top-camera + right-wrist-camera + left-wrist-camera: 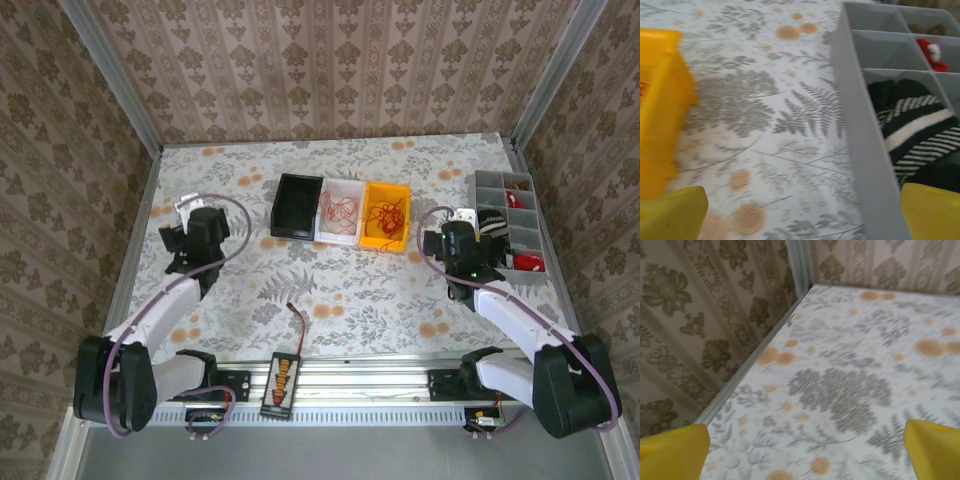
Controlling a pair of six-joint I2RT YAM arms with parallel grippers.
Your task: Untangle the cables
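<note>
Red cables lie in loopy bunches in two bins at the back middle of the table: one bunch [341, 211] in the white bin [340, 237], another [386, 218] in the yellow bin [372, 240]. My left gripper [180, 238] hovers over the left side of the table, far from the bins. It is open [805, 460], with only patterned tablecloth between its yellow fingertips [675, 452]. My right gripper [448, 243] hangs between the yellow bin [660, 110] and the grey organizer [855, 125]. It is also open [802, 215] and holds nothing.
A black bin [296, 207] stands left of the white one. The grey divided organizer [484, 190] at the right edge holds a striped cloth [915, 130] and red items [932, 52]. A red-black lead with a black board [284, 372] lies near the front rail. Walls enclose the table.
</note>
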